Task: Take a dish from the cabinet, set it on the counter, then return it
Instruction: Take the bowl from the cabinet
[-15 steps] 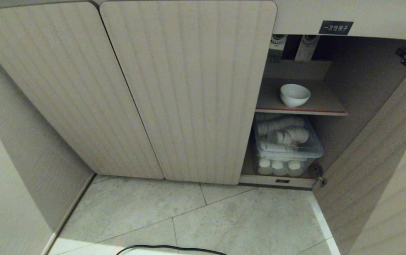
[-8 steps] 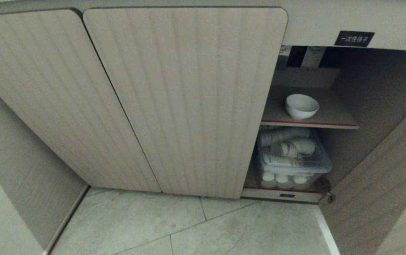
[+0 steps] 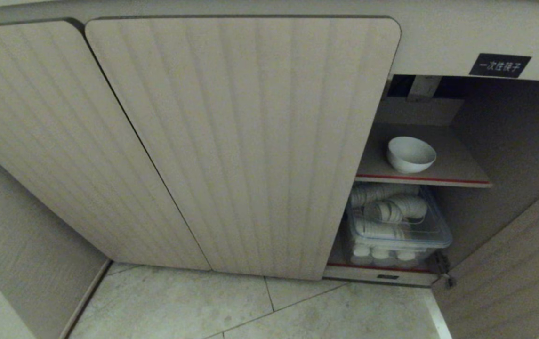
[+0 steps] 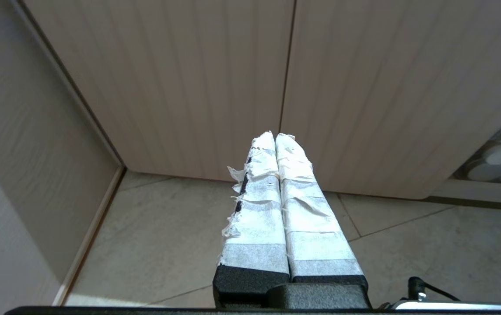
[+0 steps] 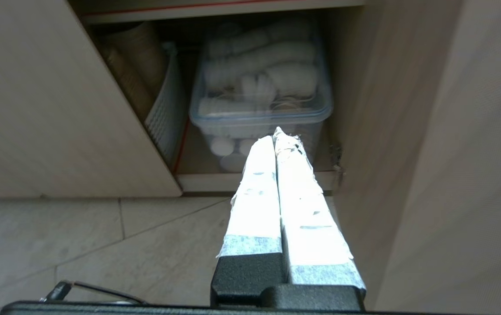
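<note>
One bowl [image 3: 411, 154] sits alone on the red-edged shelf [image 3: 443, 179] inside the cabinet [image 3: 250, 141], nothing touching it. Below the shelf a clear lidded tub [image 3: 398, 235] of white cups fills the lower compartment, a white slatted basket [image 5: 167, 118] beside it. One closed ribbed door covers the space just left of the opening; the open door [image 3: 509, 282] stands at the right. Both the left gripper [image 4: 275, 136] and the right gripper [image 5: 275, 133] have taped fingers pressed together, empty, low over the tiled floor [image 3: 250, 310].

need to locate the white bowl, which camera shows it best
Head view: the bowl sits in full sight on the cabinet's red-edged shelf. The left and right wrist views show none of it.
</note>
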Motion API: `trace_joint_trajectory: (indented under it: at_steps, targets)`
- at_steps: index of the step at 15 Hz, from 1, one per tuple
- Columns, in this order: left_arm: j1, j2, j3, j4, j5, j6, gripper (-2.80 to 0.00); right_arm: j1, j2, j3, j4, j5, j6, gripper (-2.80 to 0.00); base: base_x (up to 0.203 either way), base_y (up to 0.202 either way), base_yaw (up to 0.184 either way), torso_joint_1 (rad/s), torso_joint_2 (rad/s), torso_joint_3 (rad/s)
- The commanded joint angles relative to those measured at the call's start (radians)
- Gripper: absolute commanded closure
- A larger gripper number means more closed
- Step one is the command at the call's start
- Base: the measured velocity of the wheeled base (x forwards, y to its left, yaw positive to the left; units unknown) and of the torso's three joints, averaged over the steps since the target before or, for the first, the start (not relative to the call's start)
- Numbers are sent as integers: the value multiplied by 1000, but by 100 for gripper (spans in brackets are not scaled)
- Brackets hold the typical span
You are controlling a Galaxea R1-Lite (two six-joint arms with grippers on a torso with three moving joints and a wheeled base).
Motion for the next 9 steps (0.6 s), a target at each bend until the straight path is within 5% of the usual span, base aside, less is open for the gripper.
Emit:
trace_joint_trajectory:
  at_steps: [1, 9]
  targets:
    - [0, 0, -1, -1, 0, -1, 0, 0, 1, 0, -1, 0, 1, 0, 0, 0, 0, 0, 0, 0]
    - [0, 0, -1, -1, 0, -1, 0, 0, 1, 0, 0, 0, -7, 0, 0, 0, 0, 0, 0, 0]
